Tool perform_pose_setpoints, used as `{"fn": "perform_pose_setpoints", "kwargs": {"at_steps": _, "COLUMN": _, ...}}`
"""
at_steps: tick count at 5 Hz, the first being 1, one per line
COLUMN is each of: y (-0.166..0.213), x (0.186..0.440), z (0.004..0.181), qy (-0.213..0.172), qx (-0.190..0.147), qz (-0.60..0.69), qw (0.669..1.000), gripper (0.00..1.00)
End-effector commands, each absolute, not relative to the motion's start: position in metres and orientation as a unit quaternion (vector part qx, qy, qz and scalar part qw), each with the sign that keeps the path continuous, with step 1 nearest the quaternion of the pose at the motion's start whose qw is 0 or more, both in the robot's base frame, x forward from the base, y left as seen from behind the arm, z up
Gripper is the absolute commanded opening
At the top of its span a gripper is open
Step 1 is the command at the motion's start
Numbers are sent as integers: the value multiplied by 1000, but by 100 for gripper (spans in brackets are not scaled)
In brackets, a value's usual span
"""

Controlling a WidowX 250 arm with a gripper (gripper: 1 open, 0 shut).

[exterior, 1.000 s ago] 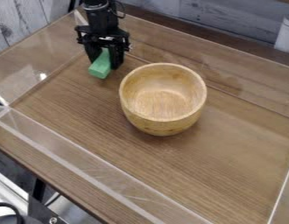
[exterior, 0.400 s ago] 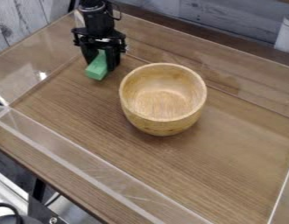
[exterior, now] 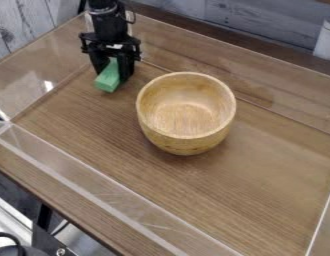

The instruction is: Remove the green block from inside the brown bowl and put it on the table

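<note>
The green block [exterior: 110, 78] is a small light-green bar at the upper left, its lower end at or just above the table [exterior: 248, 185]. My black gripper [exterior: 113, 63] points straight down and is shut on the block's upper end. The brown bowl [exterior: 187, 111] sits to the right of the block and apart from it, and its inside shows nothing in it.
Low clear acrylic walls [exterior: 61, 165] border the tabletop along the front and left. A grey plank wall runs behind the table, and a white object [exterior: 325, 40] stands at the back right corner.
The gripper and the green block have crept slightly left and down toward the tabletop. The bowl has not moved.
</note>
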State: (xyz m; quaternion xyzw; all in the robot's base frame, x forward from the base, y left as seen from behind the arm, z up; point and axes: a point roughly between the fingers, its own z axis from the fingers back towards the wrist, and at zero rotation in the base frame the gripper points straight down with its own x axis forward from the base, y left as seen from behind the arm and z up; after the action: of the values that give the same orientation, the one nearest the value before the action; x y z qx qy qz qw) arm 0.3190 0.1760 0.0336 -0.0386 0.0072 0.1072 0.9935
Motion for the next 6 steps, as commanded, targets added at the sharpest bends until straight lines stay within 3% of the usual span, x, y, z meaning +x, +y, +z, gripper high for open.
{"fn": "perform_pose_setpoints", "kwargs": {"at_steps": 1, "y": 190, "x": 328, "z": 52, "qy": -24, "qx": -19, "qz": 113, "qw": 993, "gripper": 0}}
{"fn": "perform_pose_setpoints", "kwargs": {"at_steps": 6, "y": 193, "x": 324, "z": 51, "qy": -18, "qx": -25, "qz": 123, "qw": 992, "gripper": 0}}
